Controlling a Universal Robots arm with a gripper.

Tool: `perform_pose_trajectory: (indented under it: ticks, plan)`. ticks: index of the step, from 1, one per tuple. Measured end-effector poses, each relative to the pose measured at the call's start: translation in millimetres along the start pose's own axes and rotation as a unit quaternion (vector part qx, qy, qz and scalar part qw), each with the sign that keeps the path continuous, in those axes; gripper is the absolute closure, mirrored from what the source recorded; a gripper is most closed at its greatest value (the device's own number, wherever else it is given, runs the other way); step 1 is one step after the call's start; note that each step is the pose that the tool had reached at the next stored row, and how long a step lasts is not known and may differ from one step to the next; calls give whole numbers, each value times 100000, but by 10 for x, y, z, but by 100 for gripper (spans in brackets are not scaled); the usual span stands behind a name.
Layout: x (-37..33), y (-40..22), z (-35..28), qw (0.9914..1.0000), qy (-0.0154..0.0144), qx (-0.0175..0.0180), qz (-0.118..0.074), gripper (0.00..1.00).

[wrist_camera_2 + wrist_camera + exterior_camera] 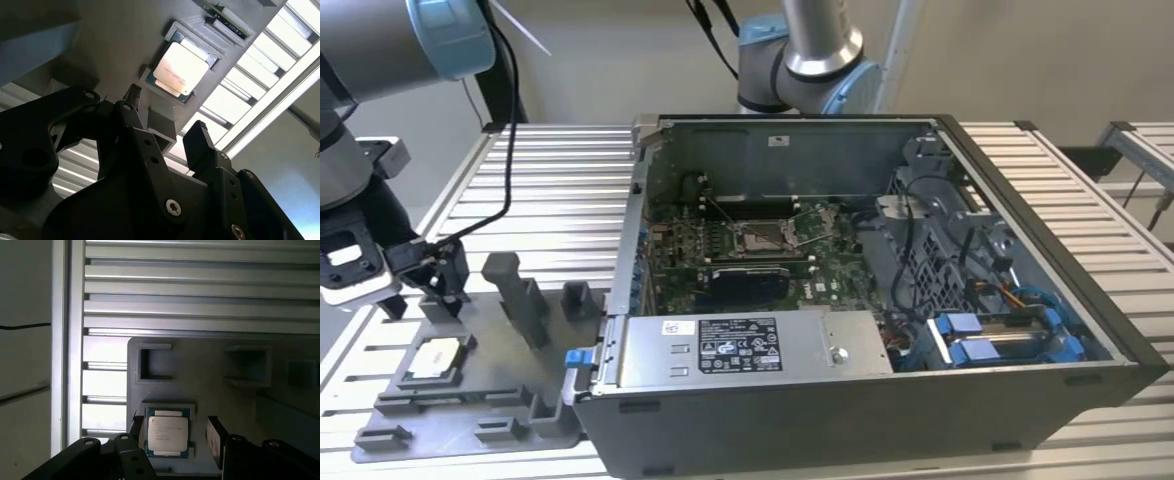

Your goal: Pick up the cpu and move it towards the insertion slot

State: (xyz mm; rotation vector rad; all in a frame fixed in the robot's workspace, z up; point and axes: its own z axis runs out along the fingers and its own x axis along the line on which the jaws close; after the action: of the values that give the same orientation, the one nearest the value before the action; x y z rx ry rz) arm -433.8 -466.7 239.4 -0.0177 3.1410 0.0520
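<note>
The cpu (438,355), a small silvery square chip, lies flat in a recess of the grey fixture plate (487,405) at the exterior view's left. It shows face up in both wrist views (181,68) (167,434). My gripper (430,295) hangs open just above and behind it, with nothing between the black fingers (215,436). In the first wrist view the gripper (175,429) has one finger on either side of the chip. In the second wrist view the gripper (166,120) sits short of it. The insertion slot (761,237), a silver-framed socket, sits on the motherboard inside the open computer case (1047,215).
Upright grey fixture blocks (520,295) rise from the plate close beside the gripper. The case wall (634,240) stands between the plate and the socket. A second robot arm (807,60) is behind the case. The table is slatted aluminium (547,190).
</note>
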Motion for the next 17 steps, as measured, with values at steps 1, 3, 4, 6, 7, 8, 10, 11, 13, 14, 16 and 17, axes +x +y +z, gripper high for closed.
perform_pose_trajectory:
  ticks: [1,3,4,6,7,8,10,11,13,14,16,17]
  plan:
    - [0,0,4,100000,11,9,0,0]
    - [1,-1,9,100000,24,21,-2,0]
    - [1,0,12,100000,23,21,3,0]
    - [1,0,17,100000,21,20,2,0]
    - [1,0,20,100000,21,18,1,0]
    - [1,0,23,100000,17,18,2,0]
    - [1,-1,32,100000,14,26,0,0]
    - [1,-1,38,100000,16,27,0,0]
    - [2,-2,50,100000,21,31,0,0]
    - [4,-2,57,100000,25,35,0,0]
    - [7,-6,71,100000,19,30,6,0]
    - [7,-11,78,100000,16,27,8,0]
